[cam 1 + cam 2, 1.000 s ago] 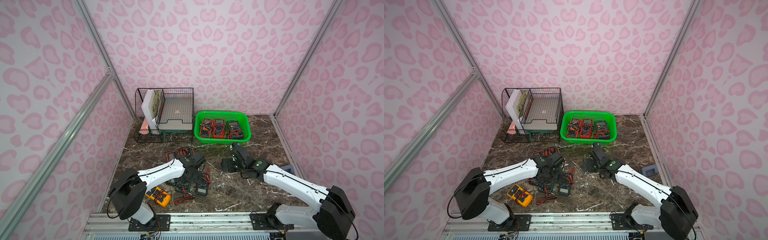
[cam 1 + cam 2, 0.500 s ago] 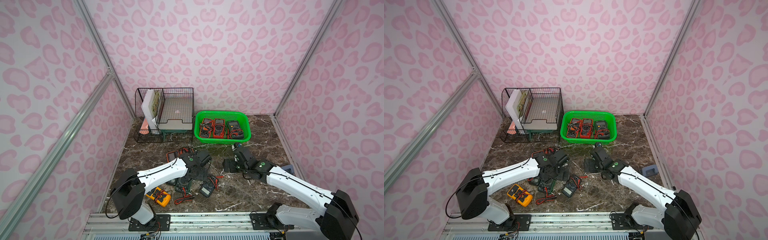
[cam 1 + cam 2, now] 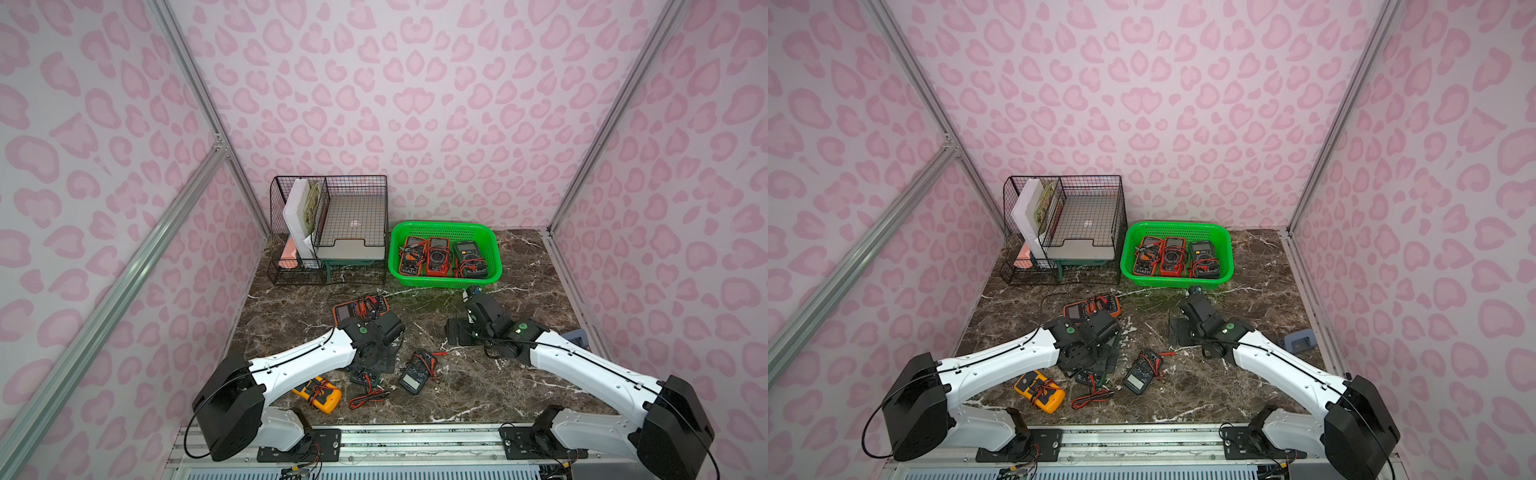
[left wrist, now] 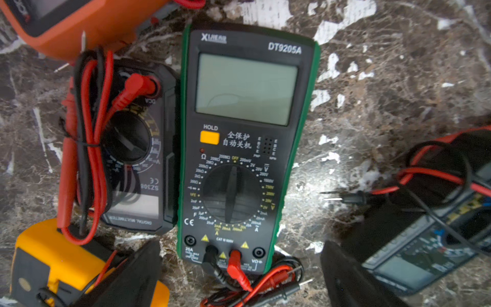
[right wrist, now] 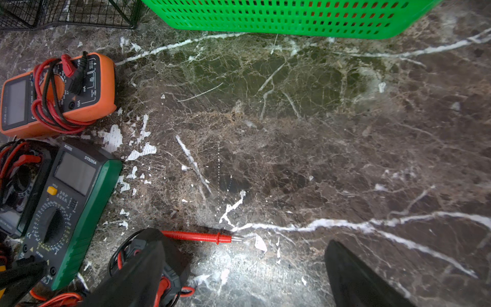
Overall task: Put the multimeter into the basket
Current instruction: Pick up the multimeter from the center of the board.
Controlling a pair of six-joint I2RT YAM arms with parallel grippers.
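The green basket (image 3: pixel 444 227) (image 3: pixel 1177 226) (image 5: pixel 292 18) stands at the back right and holds three multimeters. A green-edged multimeter (image 4: pixel 239 148) (image 5: pixel 69 207) lies face up on the marble. My left gripper (image 4: pixel 244 268) (image 3: pixel 374 361) hovers open over its socket end, one finger on each side and apart from it. In both top views the arm hides most of this meter. My right gripper (image 5: pixel 247 265) (image 3: pixel 457 332) is open above bare marble in front of the basket, holding nothing.
Around the left gripper lie an orange multimeter (image 3: pixel 359 307) (image 5: pixel 79 90), a yellow one (image 3: pixel 318 392), a small dark one (image 3: pixel 415 374) and loose red and black leads (image 3: pixel 368 399). A black wire organiser (image 3: pixel 328 232) stands back left. A grey-blue object (image 3: pixel 575 334) sits by the right wall.
The left wrist has shifted a little over the cluster of meters, and the small dark multimeter has slid slightly to the right. The right arm has barely moved. Both grippers stay open.
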